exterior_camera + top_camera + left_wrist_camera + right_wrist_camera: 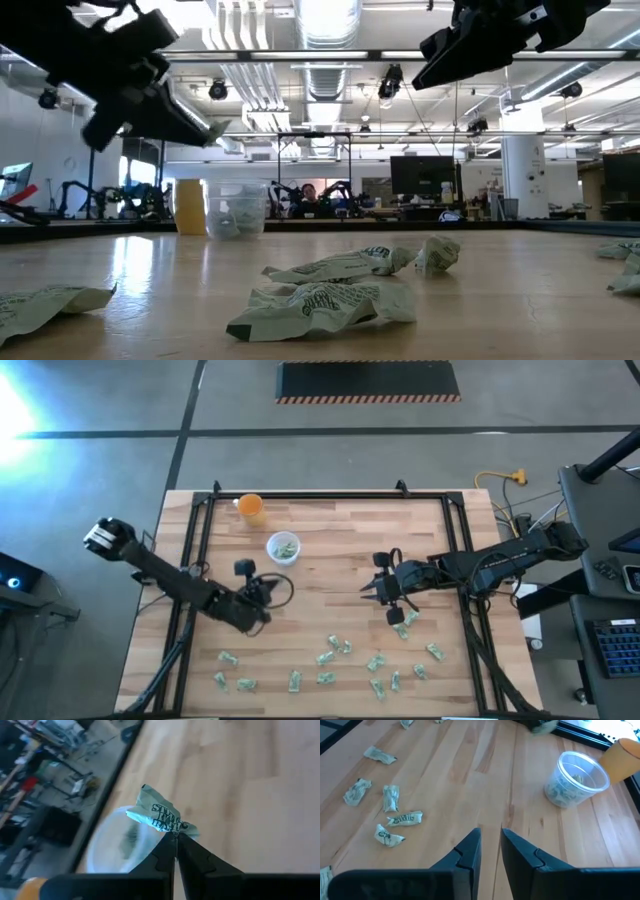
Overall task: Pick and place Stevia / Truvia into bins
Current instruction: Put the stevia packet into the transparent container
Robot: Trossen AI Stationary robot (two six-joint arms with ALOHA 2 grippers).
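Your left gripper [175, 836] is clamped on one sachet [159, 814], pinching its crumpled edge between closed fingertips; it hangs above the wood, just beside the clear cup [117, 842], not yet over it. From above, that gripper [268, 589] sits a little below and left of the cup [283, 547], which already holds a few sachets. The orange cup [250, 508] stands near it, toward the table's [330, 560] far left corner. Your right gripper [490, 842] hovers over bare wood with its fingers a small way apart and nothing between them; from above it [368, 591] is right of centre, well apart from the clear cup. Most loose sachets [345, 648] lie scattered along the near edge of the table, with a couple [405, 622] just below the right gripper. In the low view, crumpled sachets [320, 305] lie in the foreground and both cups [236, 208] stand at the far side.
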